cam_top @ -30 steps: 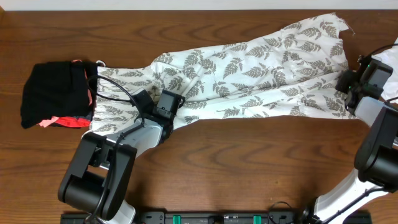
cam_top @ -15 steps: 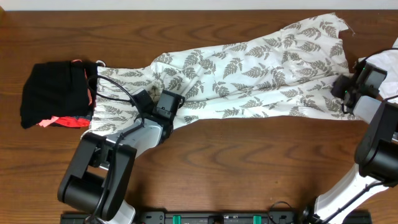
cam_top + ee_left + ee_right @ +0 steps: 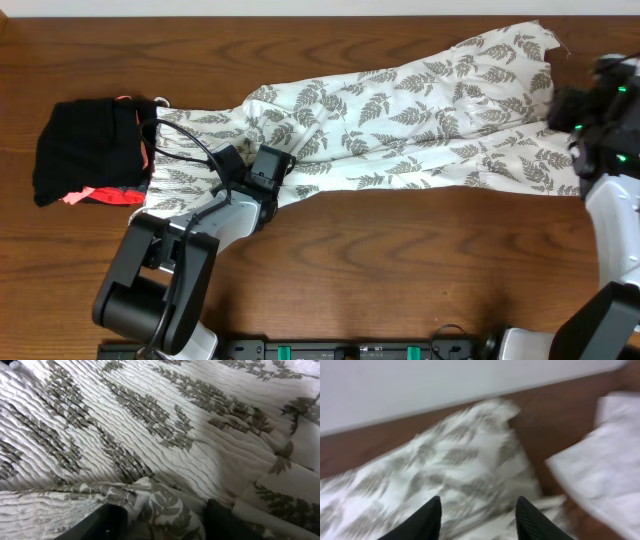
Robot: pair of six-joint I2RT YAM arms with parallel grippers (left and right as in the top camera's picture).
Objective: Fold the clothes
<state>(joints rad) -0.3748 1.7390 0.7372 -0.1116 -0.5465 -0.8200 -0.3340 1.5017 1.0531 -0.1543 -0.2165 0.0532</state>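
Leftmost, the black bundle (image 3: pixel 90 150) is lying unmoved against the strap end of the dress (image 3: pixel 420 110). Next, the left claw (image 3: pixel 162 515) is staying put but easing open, its fingers now standing apart around a puckered ridge of cloth, not clamping it. The dress is still sprawling unfolded across the table (image 3: pixel 400 260), thin, crinkled and fern-printed, widening to a ragged right hem. Rightmost, the right claw (image 3: pixel 477 512) is swinging, blurred, up off the near hem corner, jaws apart and holding nothing, beside a plain white cloth (image 3: pixel 600 455). Both grips are seemingly being reset, and no fold is forming yet.
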